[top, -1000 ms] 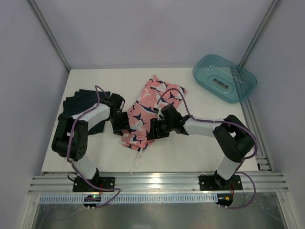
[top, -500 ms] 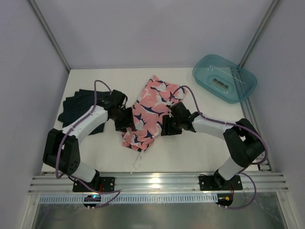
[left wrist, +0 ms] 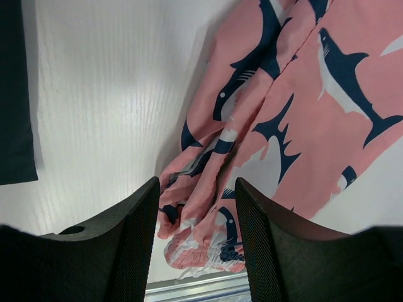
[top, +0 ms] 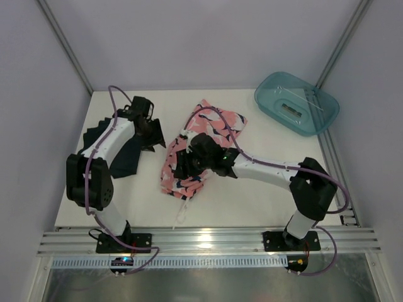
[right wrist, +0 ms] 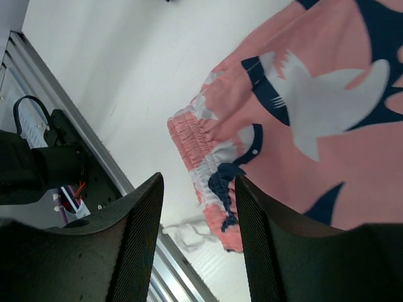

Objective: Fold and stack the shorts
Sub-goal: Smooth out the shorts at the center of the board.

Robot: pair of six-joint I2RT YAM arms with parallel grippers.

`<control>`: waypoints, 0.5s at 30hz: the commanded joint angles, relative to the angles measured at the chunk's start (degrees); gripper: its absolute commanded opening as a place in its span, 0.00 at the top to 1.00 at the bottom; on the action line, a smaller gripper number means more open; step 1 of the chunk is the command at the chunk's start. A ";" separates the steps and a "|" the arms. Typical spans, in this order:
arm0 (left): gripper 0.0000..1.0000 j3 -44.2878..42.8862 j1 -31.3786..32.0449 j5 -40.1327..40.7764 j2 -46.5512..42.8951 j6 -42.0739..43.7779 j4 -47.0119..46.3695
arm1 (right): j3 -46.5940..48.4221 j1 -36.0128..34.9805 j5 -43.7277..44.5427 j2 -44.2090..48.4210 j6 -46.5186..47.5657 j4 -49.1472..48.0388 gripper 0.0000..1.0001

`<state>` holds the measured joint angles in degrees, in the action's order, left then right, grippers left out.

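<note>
The salmon pink shorts (top: 211, 123) with navy and white sharks lie lengthwise at the table's middle, the gathered waistband at the near end. The dark navy shorts (top: 119, 154) lie at the left. My left gripper (top: 153, 134) is open and empty, between the two pairs and above the table. In the left wrist view, the gripper (left wrist: 196, 189) looks down at the pink shorts (left wrist: 302, 113), with the navy shorts' edge (left wrist: 12, 94) at left. My right gripper (top: 182, 165) hovers open over the pink shorts' near-left part. In the right wrist view, the gripper (right wrist: 198, 182) frames the waistband (right wrist: 208, 151).
A translucent teal tub (top: 296, 102) stands at the back right corner. A white drawstring (top: 182, 211) trails from the pink shorts toward the near edge and shows in the right wrist view (right wrist: 189, 233). An aluminium rail (top: 201, 242) runs along the table's front.
My left gripper has pulled back from the pink shorts' left edge toward the back left. My right gripper has risen and shifted left over the pink shorts to their near-left part.
</note>
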<state>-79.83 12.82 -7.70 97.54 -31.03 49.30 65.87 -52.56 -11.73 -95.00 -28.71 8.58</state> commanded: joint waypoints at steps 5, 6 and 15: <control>0.47 7.13 0.36 -8.88 -3.39 -0.70 -5.33 | -4.07 -2.55 1.00 -6.16 -1.00 -3.74 0.48; 0.46 9.15 0.80 -9.08 -3.93 -0.96 -7.18 | -5.30 -2.55 1.79 -5.20 -0.13 -3.31 0.48; 0.45 17.52 4.22 -13.39 -5.34 -2.55 -15.90 | -15.50 -2.55 8.03 6.83 3.84 6.09 0.48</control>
<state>-61.25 15.29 -17.91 95.18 -32.91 39.66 52.38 -55.11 -7.66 -95.00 -26.98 11.31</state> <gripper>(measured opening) 0.550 0.524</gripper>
